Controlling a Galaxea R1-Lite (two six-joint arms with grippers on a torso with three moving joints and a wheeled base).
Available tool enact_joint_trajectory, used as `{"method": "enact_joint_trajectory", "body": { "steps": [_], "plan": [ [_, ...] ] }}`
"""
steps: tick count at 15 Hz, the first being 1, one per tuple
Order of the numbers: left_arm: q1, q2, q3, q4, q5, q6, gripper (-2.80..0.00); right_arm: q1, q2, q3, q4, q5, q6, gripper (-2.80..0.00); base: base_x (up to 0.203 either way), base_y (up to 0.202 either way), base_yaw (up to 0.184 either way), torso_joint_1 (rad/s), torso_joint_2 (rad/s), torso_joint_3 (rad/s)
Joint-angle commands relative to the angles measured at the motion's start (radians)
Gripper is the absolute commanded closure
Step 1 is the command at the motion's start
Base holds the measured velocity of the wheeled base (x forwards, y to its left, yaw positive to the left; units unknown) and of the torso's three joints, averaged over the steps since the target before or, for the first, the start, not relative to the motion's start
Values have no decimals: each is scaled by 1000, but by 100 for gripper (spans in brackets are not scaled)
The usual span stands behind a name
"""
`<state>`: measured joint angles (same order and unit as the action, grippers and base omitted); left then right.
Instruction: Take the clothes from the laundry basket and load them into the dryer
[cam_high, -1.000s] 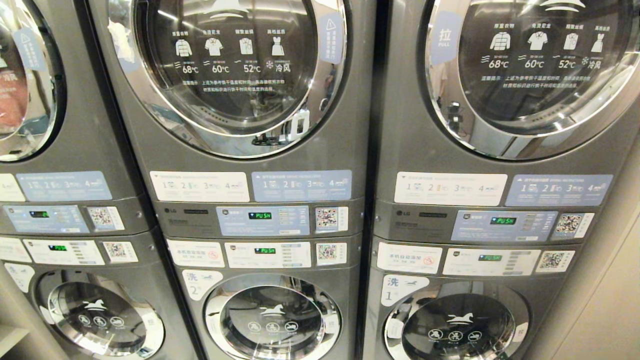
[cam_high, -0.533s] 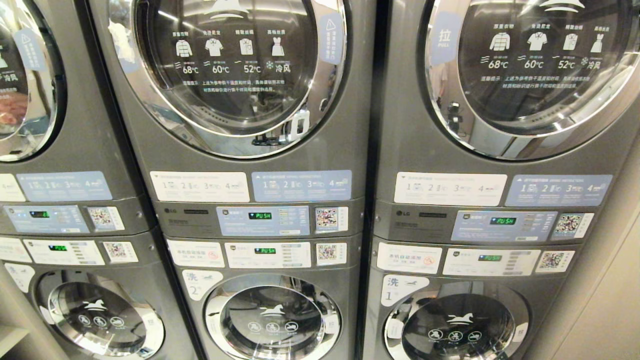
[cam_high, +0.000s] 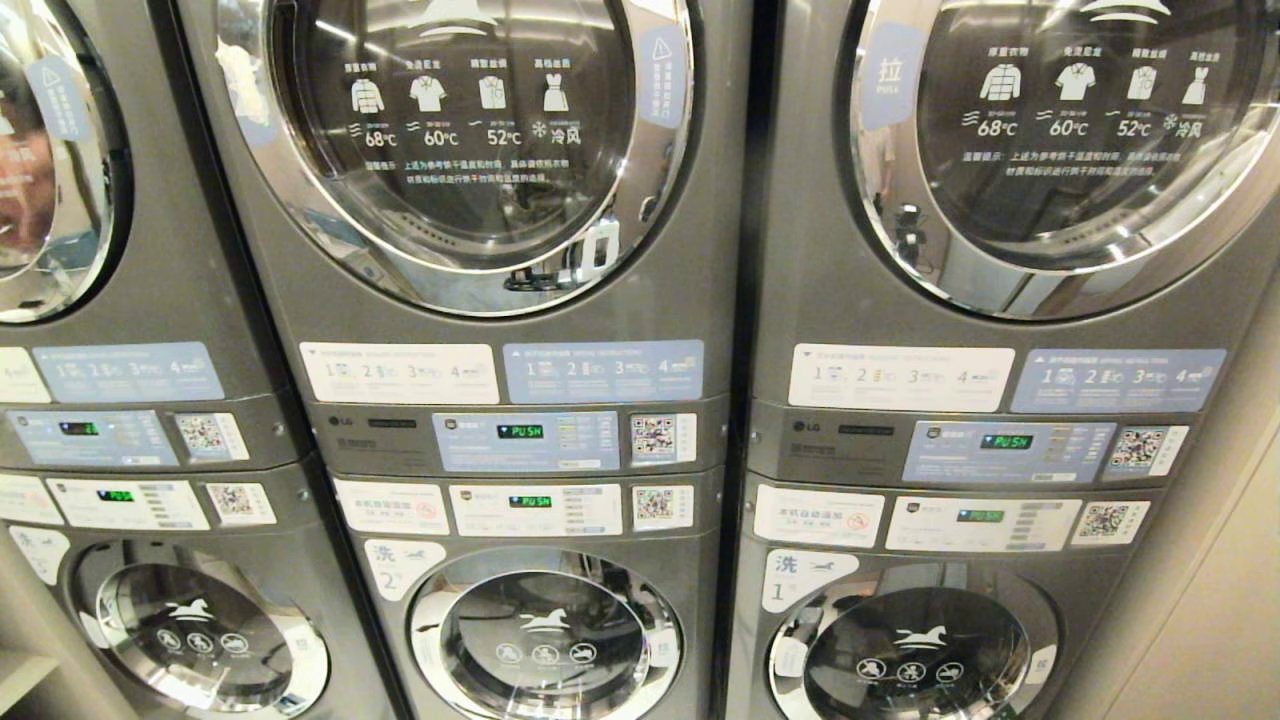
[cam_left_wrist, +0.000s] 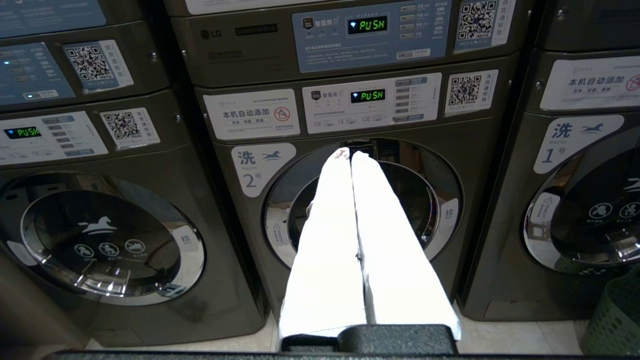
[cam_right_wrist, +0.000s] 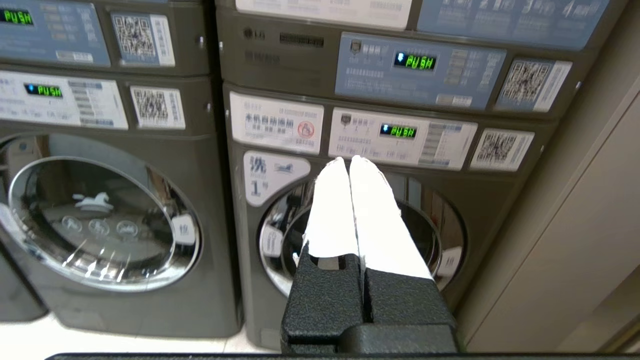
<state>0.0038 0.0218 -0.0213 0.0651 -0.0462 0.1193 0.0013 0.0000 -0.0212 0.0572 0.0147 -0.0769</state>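
While neither arm shows in the head view, it takes in 3 stacks of grey machines, each with a dryer above and a washer below. Middle dryer (cam_high: 470, 140): round chrome-ringed door closed; drum behind the glass dark, contents cannot be told. Right dryer (cam_high: 1060, 130): door likewise closed. Far-left dryer door (cam_high: 40, 160): something reddish shows behind the glass.

Left gripper (cam_left_wrist: 351, 155): jaws clenched, white fingers pressed together, nothing between them; points level at washer 2 (cam_left_wrist: 360, 200), door closed. Right gripper (cam_right_wrist: 349, 161): jaws clenched, holding nothing; points at washer 1 (cam_right_wrist: 360, 225), door closed.

Laundry basket (cam_left_wrist: 617, 320): green, perforated wall, only a corner seen on the floor just before washer 1 in the left wrist view. Its contents are out of sight, so no clothes or their lie can be told.
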Motion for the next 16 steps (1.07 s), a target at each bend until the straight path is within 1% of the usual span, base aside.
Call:
{"method": "enact_joint_trajectory", "body": {
  "steps": [1, 2, 3, 6, 7, 16],
  "plan": [
    [1, -23, 1, 1, 2, -4, 0, 0, -1, 9, -23, 2, -7, 0, 0, 0, 0, 0, 0, 0],
    [1, -23, 1, 1, 2, -17, 0, 0, -1, 20, -46, 1, -10, 0, 0, 0, 0, 0, 0, 0],
    [1, -23, 3, -2, 2, -16, 0, 0, -2, 21, -53, 1, -11, 0, 0, 0, 0, 0, 0, 0],
    [1, -23, 20, -56, 7, -17, 0, 0, -2, 20, -53, 1, -12, 0, 0, 0, 0, 0, 0, 0],
    [1, -23, 21, -57, 17, -18, 0, 0, -2, 20, -53, 1, -9, 0, 0, 0, 0, 0, 0, 0],
    [1, -23, 21, -57, 18, -17, 0, 0, -2, 21, -52, 1, -5, 0, 0, 0, 0, 0, 0, 0]
  ]
}}
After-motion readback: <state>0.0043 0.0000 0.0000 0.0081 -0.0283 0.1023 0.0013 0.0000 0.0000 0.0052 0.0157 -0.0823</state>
